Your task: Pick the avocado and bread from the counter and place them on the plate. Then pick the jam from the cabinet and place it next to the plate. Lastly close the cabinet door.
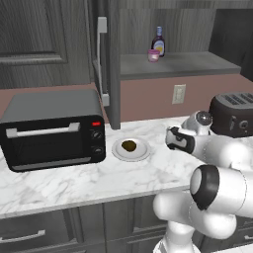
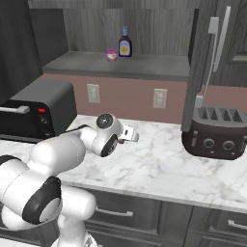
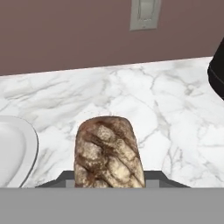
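The arm reaches forward low over the counter, wrist near level. Its end effector is closed on the bread at the hand view's lower centre, loaf's long axis pointing up the frame. The avocado lies on the plate.

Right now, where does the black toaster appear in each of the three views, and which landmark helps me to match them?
Left base view: the toaster stands at the right edge, on the counter.
Right base view: it stands at the right, against the wall.
Hand view: its dark side cuts the right edge.
Shared landmark: the wall outlet just left of it.
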You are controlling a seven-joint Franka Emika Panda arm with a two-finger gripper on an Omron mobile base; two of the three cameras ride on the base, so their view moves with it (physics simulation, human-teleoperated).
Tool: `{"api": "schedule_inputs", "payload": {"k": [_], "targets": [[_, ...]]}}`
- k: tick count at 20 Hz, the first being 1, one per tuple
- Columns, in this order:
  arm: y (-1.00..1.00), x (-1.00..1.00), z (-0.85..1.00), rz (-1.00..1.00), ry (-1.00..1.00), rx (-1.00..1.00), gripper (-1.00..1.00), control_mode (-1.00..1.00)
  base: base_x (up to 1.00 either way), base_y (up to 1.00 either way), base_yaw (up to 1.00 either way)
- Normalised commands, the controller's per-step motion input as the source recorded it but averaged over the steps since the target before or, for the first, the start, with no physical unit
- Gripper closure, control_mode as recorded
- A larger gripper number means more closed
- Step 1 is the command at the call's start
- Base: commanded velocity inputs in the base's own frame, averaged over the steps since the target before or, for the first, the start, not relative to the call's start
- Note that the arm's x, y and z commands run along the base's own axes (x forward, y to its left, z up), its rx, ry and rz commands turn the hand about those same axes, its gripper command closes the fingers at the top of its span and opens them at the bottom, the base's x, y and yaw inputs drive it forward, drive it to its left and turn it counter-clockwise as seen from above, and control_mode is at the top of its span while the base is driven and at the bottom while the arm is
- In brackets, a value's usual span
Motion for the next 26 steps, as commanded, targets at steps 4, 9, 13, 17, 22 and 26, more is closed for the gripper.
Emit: {"api": "schedule_inputs", "payload": {"k": [4, 9, 13, 17, 22, 26], "targets": [[0.62, 0.21, 0.19, 0.00, 0.00, 0.01, 1.00, -1.00, 0.00, 0.00, 0.00], [0.60, 0.06, 0.16, 0.00, 0.03, 0.07, 1.00, -1.00, 0.00, 0.00, 0.00], [0.47, 0.00, 0.00, 0.00, 0.01, 0.03, 1.00, -1.00, 0.00, 0.00, 0.00], [0.37, -0.02, 0.00, 0.01, 0.00, 0.03, 1.00, -1.00, 0.00, 0.00, 0.00], [0.37, 0.00, -0.09, 0.01, 0.01, 0.00, 1.00, -1.00, 0.00, 0.00, 0.00], [0.28, -0.04, -0.25, 0.01, 0.01, 0.00, 1.00, -1.00, 0.00, 0.00, 0.00]]}}
